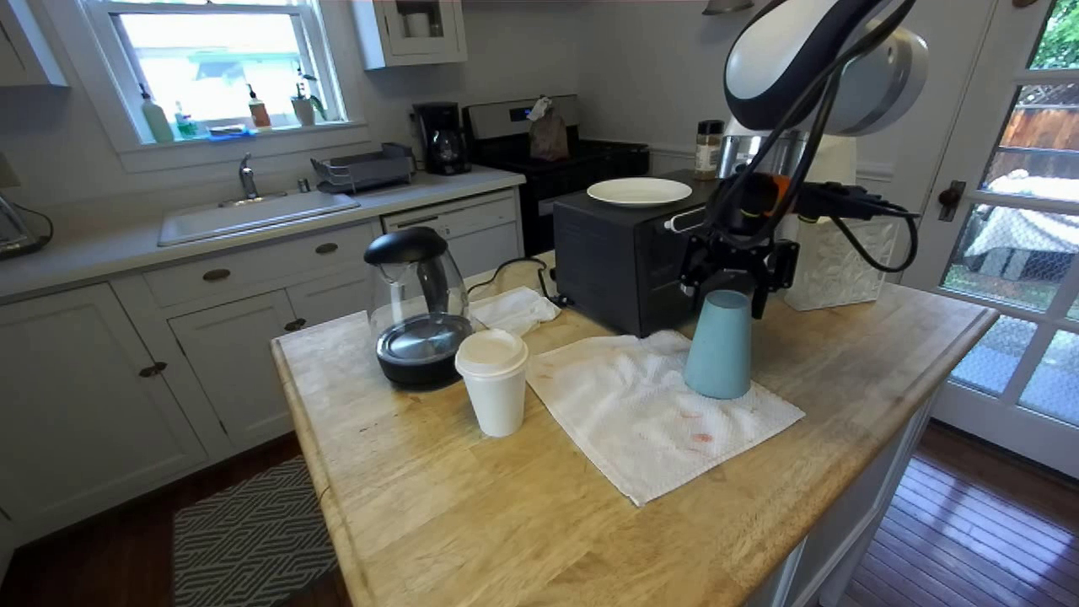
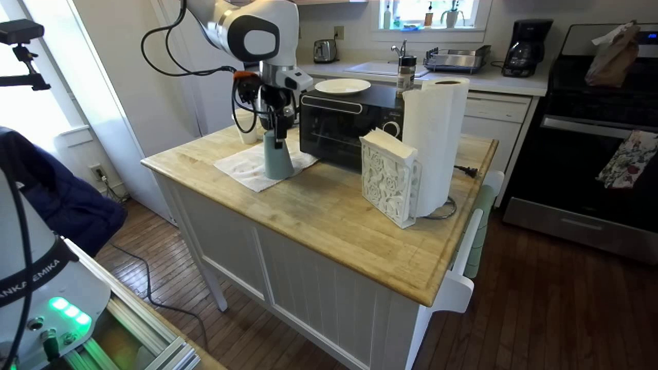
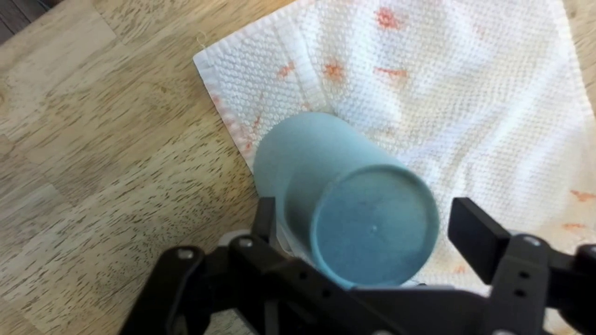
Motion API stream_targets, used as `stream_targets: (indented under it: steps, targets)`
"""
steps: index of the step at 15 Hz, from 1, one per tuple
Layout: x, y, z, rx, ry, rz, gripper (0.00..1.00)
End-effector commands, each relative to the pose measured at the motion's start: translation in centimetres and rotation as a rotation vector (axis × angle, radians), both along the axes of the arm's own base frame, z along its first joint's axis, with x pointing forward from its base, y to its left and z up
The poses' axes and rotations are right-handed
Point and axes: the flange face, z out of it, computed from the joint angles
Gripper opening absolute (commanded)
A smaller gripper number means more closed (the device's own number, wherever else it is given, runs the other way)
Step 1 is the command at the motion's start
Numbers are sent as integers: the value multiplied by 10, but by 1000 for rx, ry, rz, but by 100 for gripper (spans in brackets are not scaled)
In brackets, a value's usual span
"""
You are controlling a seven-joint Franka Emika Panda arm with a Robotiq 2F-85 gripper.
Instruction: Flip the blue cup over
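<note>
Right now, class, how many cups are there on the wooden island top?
2. The blue cup is upside down on the white cloth; the white lidded cup stands on bare wood near the glass kettle. Another could be hidden behind the paper towel roll.

Blue cup (image 2: 278, 165), narrow end up, on white cloth (image 2: 244, 167); pincer (image 2: 275, 137) at its top.
</note>
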Motion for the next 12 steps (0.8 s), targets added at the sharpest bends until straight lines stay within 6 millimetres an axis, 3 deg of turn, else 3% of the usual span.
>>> stream_targets:
  steps: [1, 4, 12]
  targets:
    - [9, -3, -5, 25, 32, -21, 69]
    - [6, -3, -1, 24, 41, -44, 48]
    - [-12, 9, 29, -53, -23, -224, 46]
